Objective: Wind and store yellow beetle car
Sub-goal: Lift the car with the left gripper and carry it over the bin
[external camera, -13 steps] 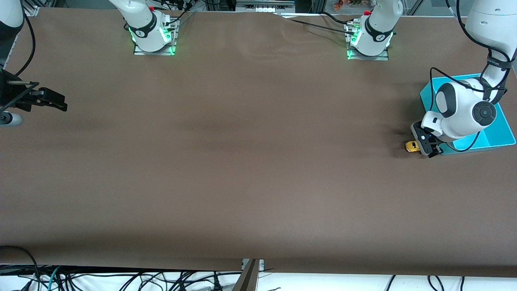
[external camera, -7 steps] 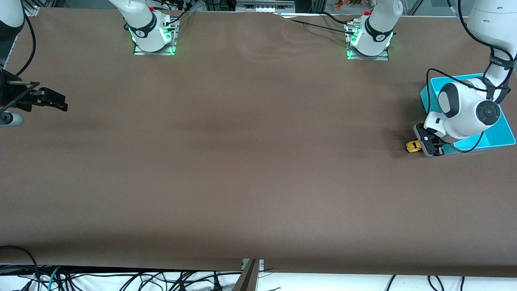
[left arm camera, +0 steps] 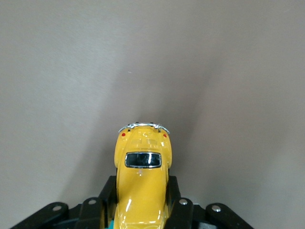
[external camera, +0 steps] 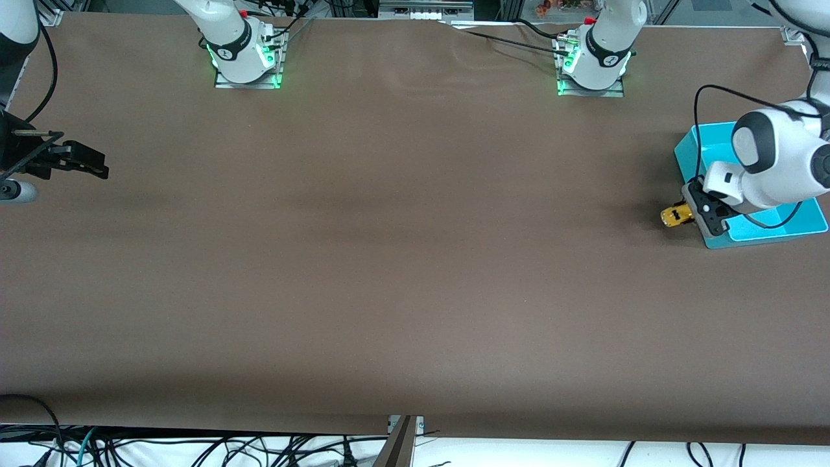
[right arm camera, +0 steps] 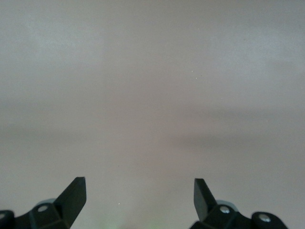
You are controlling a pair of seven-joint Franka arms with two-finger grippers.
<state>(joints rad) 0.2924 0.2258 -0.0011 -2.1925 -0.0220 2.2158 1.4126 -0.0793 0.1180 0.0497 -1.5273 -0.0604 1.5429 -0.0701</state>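
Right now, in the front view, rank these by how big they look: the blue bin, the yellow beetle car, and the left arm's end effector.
1. Blue bin, partly hidden.
2. Left end effector, gripping the car.
3. Yellow beetle car, lifted nearer the camera yet smallest.

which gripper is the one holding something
The left gripper, by the teal bin at the left arm's end of the table: its fingers clamp the yellow beetle car. The right gripper waits open, with nothing between its fingers.
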